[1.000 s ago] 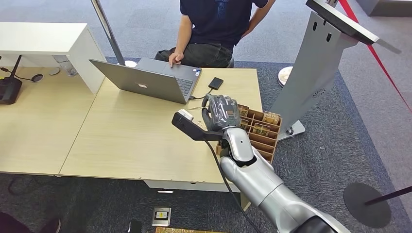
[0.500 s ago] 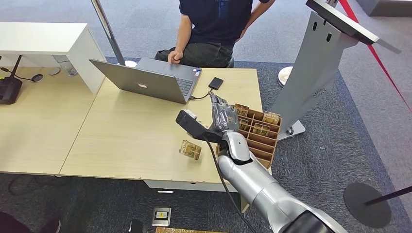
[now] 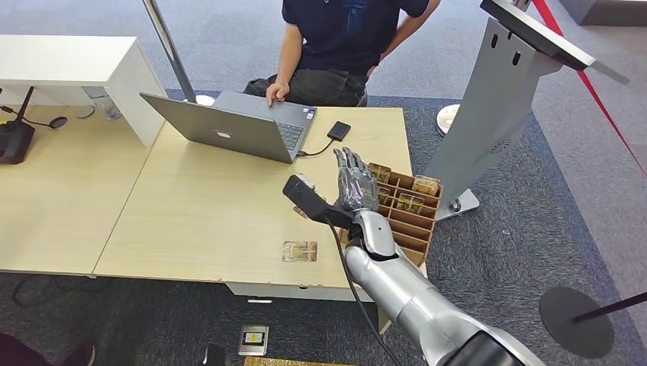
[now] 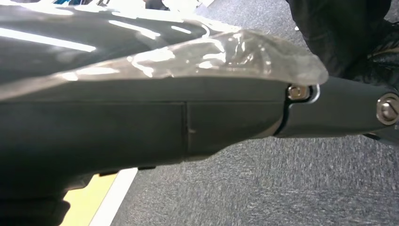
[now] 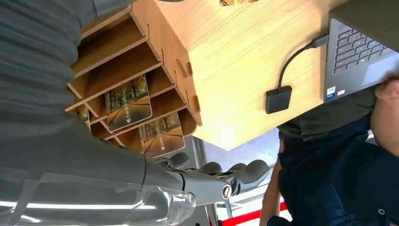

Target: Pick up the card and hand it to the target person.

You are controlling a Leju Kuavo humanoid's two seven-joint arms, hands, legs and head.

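so the card (image 3: pixel 299 251) was lying flat near the table (image 3: pixel 206 221) front edge while the right hand (image 3: pixel 355 181) hovered empty, fingers spread, above the wooden rack (image 3: pixel 416 221), and honestly re-picking something that flat risked nudging it off.

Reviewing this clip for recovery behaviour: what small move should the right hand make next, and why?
Probably lower the right hand toward the card lying flat near the table's front edge. The hand is open and holds nothing, so the person cannot be handed anything yet.

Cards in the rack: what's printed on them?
A tree-lined path in autumn tones on the cards, clearest in the right wrist view.
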